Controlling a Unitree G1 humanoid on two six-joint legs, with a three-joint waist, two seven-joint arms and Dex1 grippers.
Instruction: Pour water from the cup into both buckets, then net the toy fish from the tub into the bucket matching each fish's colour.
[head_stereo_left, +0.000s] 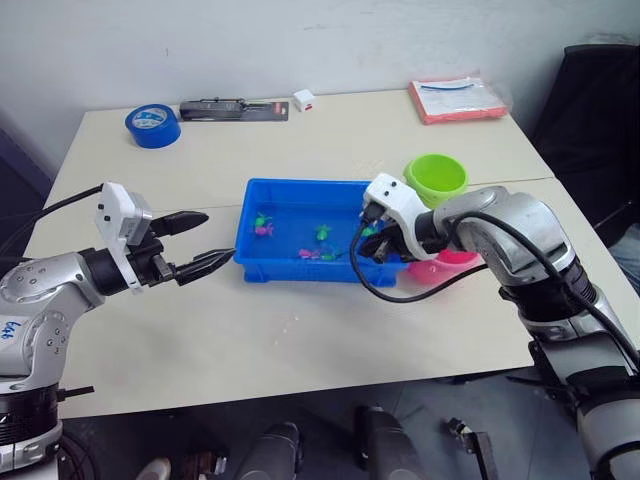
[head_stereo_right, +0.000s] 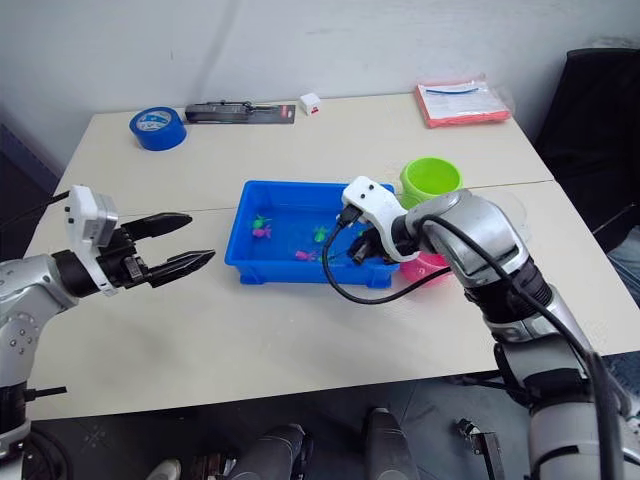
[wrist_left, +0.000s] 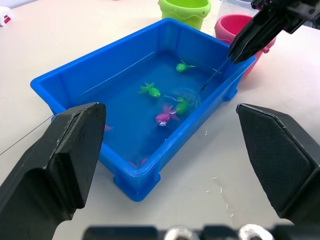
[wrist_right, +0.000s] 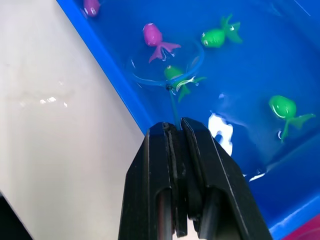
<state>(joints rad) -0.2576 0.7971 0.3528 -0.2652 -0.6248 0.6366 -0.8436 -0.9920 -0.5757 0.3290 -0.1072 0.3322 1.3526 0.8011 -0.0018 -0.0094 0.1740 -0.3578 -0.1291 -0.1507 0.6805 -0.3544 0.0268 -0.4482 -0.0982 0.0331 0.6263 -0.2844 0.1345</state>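
The tub (head_stereo_left: 300, 235) sat near the middle of the surface (head_stereo_left: 300, 340), holding water and several toy fish (wrist_left: 165, 118), green and pink. The right gripper (wrist_right: 175, 131) hung over the tub's right end with its jaws clamped on the thin handle of the net (wrist_right: 167, 64). The net's hoop lay in the water, a green fish resting at the hoop's rim and a pink one just beside it. Three more green fish floated apart from the hoop, and another pink one lay toward the tub's corner.

The green bucket (head_stereo_left: 436, 177) stood just beyond the tub's far right corner. The pink bucket (wrist_left: 240, 30) stood beside it, close against the tub's right end and partly hidden by the right arm in the head views.

The left gripper (head_stereo_left: 205, 245) hovered above the surface to the left of the tub, jaws spread wide and holding nothing.

A blue tape roll (head_stereo_left: 153, 125) lay at the far left corner, a dark flat tool (head_stereo_left: 233, 109) along the far edge, and a pink packet (head_stereo_left: 458, 99) toward the far right corner
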